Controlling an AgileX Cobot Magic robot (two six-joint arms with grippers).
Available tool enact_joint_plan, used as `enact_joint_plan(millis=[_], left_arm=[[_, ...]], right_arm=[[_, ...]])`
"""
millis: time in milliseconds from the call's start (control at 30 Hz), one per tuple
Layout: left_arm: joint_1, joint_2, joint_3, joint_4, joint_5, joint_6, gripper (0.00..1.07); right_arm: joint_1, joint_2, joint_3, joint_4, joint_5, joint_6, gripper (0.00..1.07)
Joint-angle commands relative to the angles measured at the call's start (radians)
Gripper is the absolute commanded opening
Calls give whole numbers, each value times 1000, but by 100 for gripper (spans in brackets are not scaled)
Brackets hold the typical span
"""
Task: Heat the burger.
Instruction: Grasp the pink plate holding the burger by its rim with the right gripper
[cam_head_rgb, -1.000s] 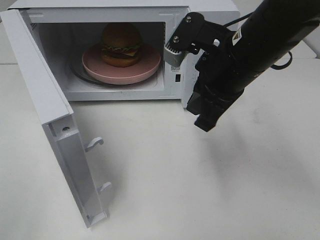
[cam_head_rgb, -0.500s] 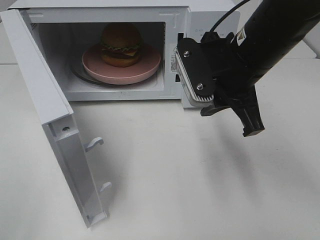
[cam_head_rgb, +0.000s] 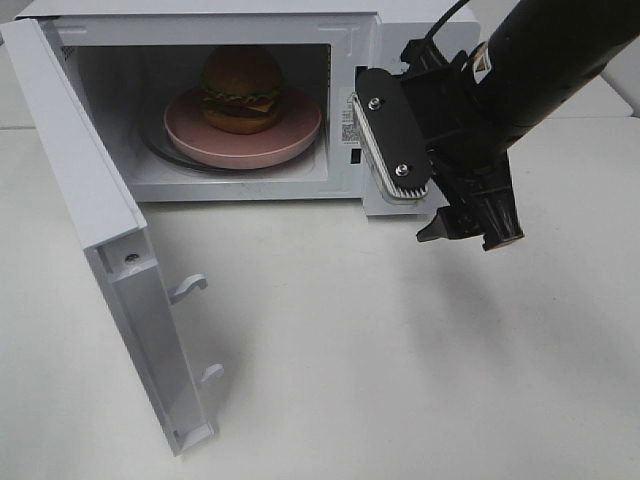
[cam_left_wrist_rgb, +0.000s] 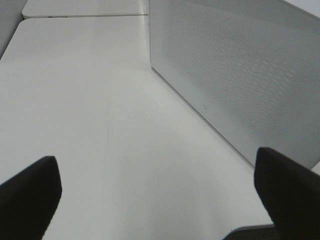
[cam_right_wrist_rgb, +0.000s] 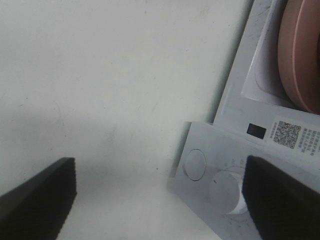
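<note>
The burger (cam_head_rgb: 242, 88), with its golden-brown bun and green lettuce, sits on a pink plate (cam_head_rgb: 300, 135) inside the open white microwave (cam_head_rgb: 420, 20). My right gripper (cam_head_rgb: 468, 234) hangs open and empty in front of the microwave's control panel, fingertips pointing down at the table. The right wrist view shows the right gripper (cam_right_wrist_rgb: 157, 200) with fingers spread wide over the panel's knob (cam_right_wrist_rgb: 225, 192), and the plate's edge (cam_right_wrist_rgb: 300, 60); the burger is out of that view. My left gripper (cam_left_wrist_rgb: 157, 195) is open and empty beside a perforated white microwave wall (cam_left_wrist_rgb: 240, 75). It is outside the exterior view.
The microwave door (cam_head_rgb: 90, 200) stands swung out to the left, with two latch hooks (cam_head_rgb: 188, 288) on its inner edge. A round button (cam_right_wrist_rgb: 195, 164) and a QR sticker (cam_right_wrist_rgb: 286, 132) sit on the control panel. White table (cam_head_rgb: 380, 380) spreads in front.
My right gripper is still open. Its wrist has turned and drifted right, away from the cavity mouth. Burger, plate and door have not moved.
</note>
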Motion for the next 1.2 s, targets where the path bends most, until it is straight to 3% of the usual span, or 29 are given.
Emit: enact_joint_plan(millis=[33,300,500,1200], left_arm=[[-6,-9,2,-5,-10,-5,100],[-6,-9,2,-5,-10,-5,100],[-6,-9,2,-5,-10,-5,100],[-6,-9,2,-5,-10,-5,100]], right_arm=[[3,-9,-6,-5,-53,15,94],[16,20,-20,-21,-150,13,93],[61,92,-90,-40,-178,16,92],[84,331,-302,-61,-223,46,90]])
